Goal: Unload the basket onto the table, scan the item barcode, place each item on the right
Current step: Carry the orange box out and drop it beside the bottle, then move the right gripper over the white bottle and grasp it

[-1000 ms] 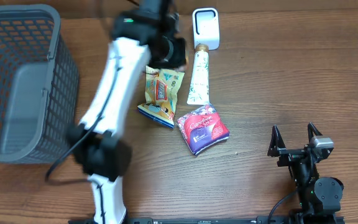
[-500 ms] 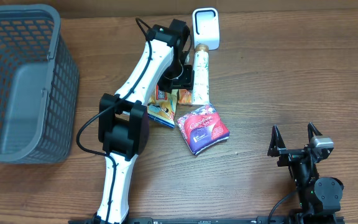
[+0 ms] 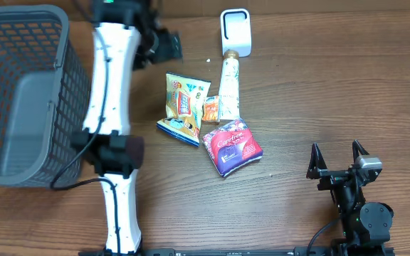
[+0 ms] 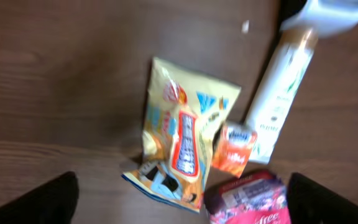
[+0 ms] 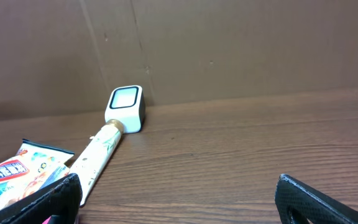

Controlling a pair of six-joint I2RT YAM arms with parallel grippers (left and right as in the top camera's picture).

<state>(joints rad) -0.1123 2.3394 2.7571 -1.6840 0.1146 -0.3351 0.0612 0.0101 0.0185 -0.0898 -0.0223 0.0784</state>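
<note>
Wooden bench (image 3: 333, 85) carries bag (image 3: 184, 107), tube (image 3: 228, 89), packet (image 3: 211, 109) and pack (image 3: 232, 146), lying just nearer than the scanner (image 3: 235, 30). Left tool (image 3: 164, 46) hovers far left, wide open and empty; right tool (image 3: 340, 160) likewise, parked. No item is lifted: scanning looks done.

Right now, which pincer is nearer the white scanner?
Left. The left pincer hangs open a short way to the left of the scanner, almost level with it. The right pincer sits open much nearer the robot's base, off to the scanner's right.
</note>
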